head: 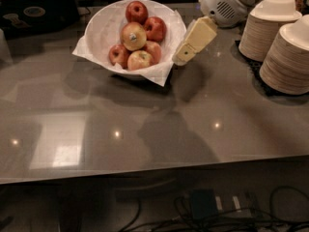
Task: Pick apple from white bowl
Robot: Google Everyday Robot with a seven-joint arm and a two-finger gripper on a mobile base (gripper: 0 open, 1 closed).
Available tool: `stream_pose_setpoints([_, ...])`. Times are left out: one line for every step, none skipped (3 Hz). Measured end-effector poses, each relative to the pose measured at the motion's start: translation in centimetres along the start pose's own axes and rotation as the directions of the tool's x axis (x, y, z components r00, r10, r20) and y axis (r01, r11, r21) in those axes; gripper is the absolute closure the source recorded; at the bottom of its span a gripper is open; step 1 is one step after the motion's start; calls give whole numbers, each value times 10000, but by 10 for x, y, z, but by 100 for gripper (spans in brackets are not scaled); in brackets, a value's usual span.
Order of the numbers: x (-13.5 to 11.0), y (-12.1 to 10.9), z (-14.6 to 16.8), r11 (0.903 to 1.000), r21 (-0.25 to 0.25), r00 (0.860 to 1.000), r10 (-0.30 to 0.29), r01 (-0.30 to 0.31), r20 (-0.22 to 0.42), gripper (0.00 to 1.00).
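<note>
The white bowl (104, 30) stands at the back of the grey counter, lined with white paper whose corners hang over the rim. It holds several red and yellow apples (133, 36) piled in the middle. My gripper (193, 42) reaches in from the upper right, its cream fingers pointing down and left just beside the bowl's right rim, above the counter. It holds nothing that I can see.
Two tall stacks of off-white disposable bowls (286, 47) stand on a dark mat at the right. A black laptop (34, 11) sits at the back left. The grey counter (145, 129) stretches towards me. Cables (207, 207) lie on the floor below the front edge.
</note>
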State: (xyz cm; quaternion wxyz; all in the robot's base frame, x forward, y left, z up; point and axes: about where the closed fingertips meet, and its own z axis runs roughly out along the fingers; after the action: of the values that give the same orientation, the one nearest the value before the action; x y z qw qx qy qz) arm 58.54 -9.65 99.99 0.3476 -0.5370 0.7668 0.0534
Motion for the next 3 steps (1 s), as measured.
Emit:
stream_pose_setpoints([-35, -14, 33, 10000, -4, 9956, -58, 58, 938, 0])
stream_pose_setpoints([-35, -14, 33, 10000, -4, 9956, -58, 59, 938, 0])
stream_pose_setpoints([-39, -11, 39, 9999, 6, 9937, -164, 165, 1106, 0])
